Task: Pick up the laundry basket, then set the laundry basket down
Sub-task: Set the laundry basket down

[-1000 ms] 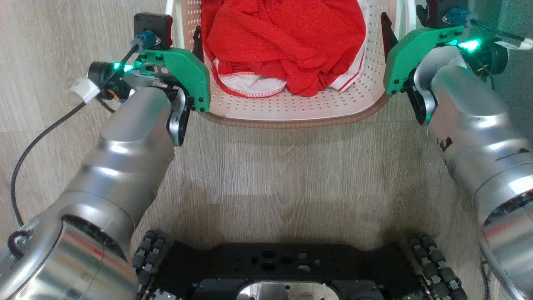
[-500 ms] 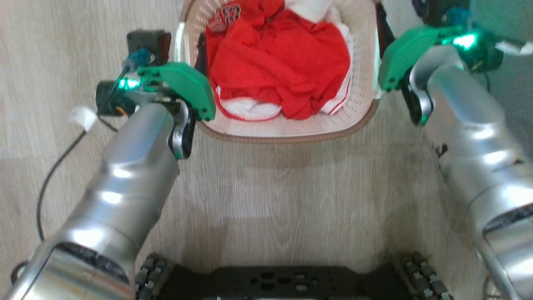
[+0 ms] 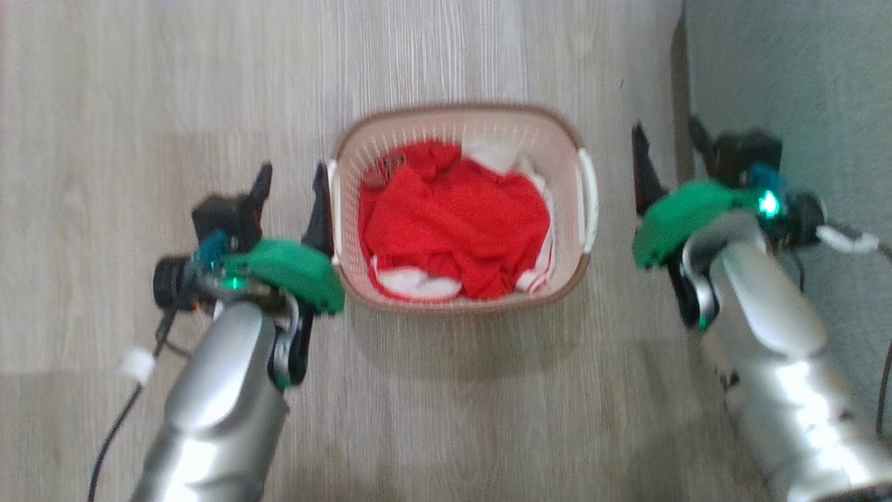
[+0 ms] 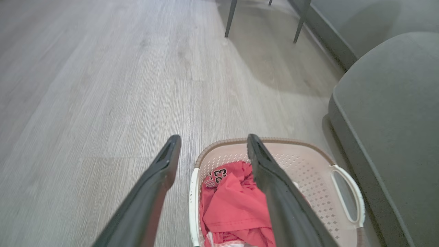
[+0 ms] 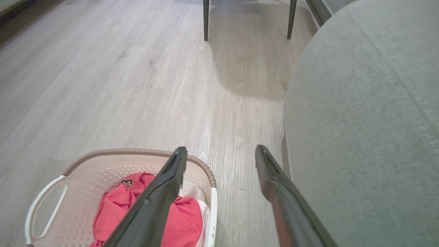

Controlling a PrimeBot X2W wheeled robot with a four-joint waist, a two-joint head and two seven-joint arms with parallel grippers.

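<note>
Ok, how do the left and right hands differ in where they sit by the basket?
In the head view the left hand has its inner finger close against a handle of the laundry basket; the right hand stands clear, floor showing between. The right hand is beside grey furniture; the left is over open floor. Both are open, holding nothing.
</note>
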